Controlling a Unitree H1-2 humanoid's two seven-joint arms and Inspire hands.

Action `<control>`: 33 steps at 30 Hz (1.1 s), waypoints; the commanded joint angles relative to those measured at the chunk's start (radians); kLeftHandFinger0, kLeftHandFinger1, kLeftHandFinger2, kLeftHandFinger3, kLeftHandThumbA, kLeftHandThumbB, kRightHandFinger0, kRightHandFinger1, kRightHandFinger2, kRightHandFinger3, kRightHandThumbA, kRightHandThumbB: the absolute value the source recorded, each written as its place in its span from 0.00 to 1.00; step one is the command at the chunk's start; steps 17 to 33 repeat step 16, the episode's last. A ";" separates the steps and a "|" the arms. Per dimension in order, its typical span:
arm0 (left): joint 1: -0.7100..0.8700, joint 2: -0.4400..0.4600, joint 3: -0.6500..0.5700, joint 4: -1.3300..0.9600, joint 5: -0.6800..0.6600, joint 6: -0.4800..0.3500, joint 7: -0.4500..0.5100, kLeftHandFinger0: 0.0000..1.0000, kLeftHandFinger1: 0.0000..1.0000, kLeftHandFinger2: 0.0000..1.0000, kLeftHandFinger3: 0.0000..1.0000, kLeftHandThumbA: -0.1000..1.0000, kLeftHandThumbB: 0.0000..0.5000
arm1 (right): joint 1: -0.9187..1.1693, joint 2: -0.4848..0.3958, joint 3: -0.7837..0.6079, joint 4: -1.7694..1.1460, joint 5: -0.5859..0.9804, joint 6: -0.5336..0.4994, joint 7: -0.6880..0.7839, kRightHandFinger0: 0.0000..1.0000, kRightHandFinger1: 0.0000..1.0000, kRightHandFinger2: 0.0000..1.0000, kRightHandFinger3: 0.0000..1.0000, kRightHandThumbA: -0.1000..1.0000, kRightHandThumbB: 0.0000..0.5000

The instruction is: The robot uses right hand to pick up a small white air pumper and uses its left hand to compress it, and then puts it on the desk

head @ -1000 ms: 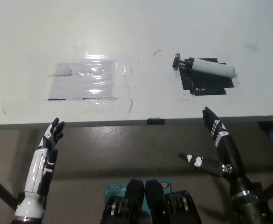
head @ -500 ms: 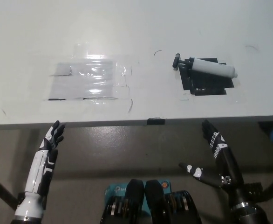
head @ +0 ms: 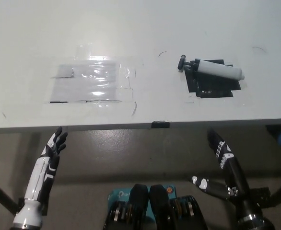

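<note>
Two hands: both are held in front of the desk's near edge, higher than its top, neither touching anything.
Left hand (head: 54,144): white, low at the left, fingers spread and pointing up toward the desk edge; it holds nothing.
Right hand (head: 220,149): black, low at the right, fingers straight and together, one digit sticking out sideways (white-tipped); it holds nothing and is well apart from the pump.
Pump (head: 216,71): white cylinder lying on its side on the desk's right part, its black handle end pointing left, the body angled slightly down toward the right.
Patch (head: 212,84): dark, flat square under the pump, with the pump lying across its upper edge.
Tape (head: 92,80): shiny clear sheet stuck flat on the desk's left part, well apart from the pump.
Desk (head: 145,28): white, a few thin dark marks scattered on it.
</note>
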 commanded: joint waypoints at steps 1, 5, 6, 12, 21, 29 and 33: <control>0.018 0.002 0.005 -0.024 -0.029 -0.001 -0.017 1.00 1.00 1.00 1.00 1.00 0.27 | -0.001 -0.010 0.018 -0.041 -0.029 -0.068 -0.029 1.00 1.00 1.00 1.00 0.96 0.39; 0.038 -0.004 0.005 -0.028 -0.029 0.004 -0.011 1.00 1.00 1.00 1.00 1.00 0.25 | 0.000 -0.021 0.031 -0.046 -0.057 -0.067 -0.039 1.00 1.00 1.00 1.00 0.97 0.37; 0.043 -0.005 0.005 -0.034 -0.033 0.014 -0.013 1.00 1.00 1.00 1.00 1.00 0.22 | -0.001 -0.023 0.034 -0.046 -0.058 -0.067 -0.040 1.00 1.00 1.00 1.00 0.96 0.37; 0.048 -0.008 0.004 -0.031 -0.035 0.009 -0.010 1.00 1.00 1.00 1.00 1.00 0.20 | -0.010 -0.032 0.048 -0.045 -0.071 -0.058 -0.050 1.00 1.00 1.00 1.00 0.96 0.37; 0.051 -0.008 0.005 -0.029 -0.038 0.013 -0.010 1.00 1.00 1.00 1.00 1.00 0.18 | -0.014 -0.036 0.059 -0.045 -0.084 -0.049 -0.054 1.00 1.00 1.00 1.00 0.96 0.37; 0.051 -0.008 0.005 -0.029 -0.038 0.013 -0.010 1.00 1.00 1.00 1.00 1.00 0.18 | -0.014 -0.036 0.059 -0.045 -0.084 -0.049 -0.054 1.00 1.00 1.00 1.00 0.96 0.37; 0.051 -0.008 0.005 -0.029 -0.038 0.013 -0.010 1.00 1.00 1.00 1.00 1.00 0.18 | -0.014 -0.036 0.059 -0.045 -0.084 -0.049 -0.054 1.00 1.00 1.00 1.00 0.96 0.37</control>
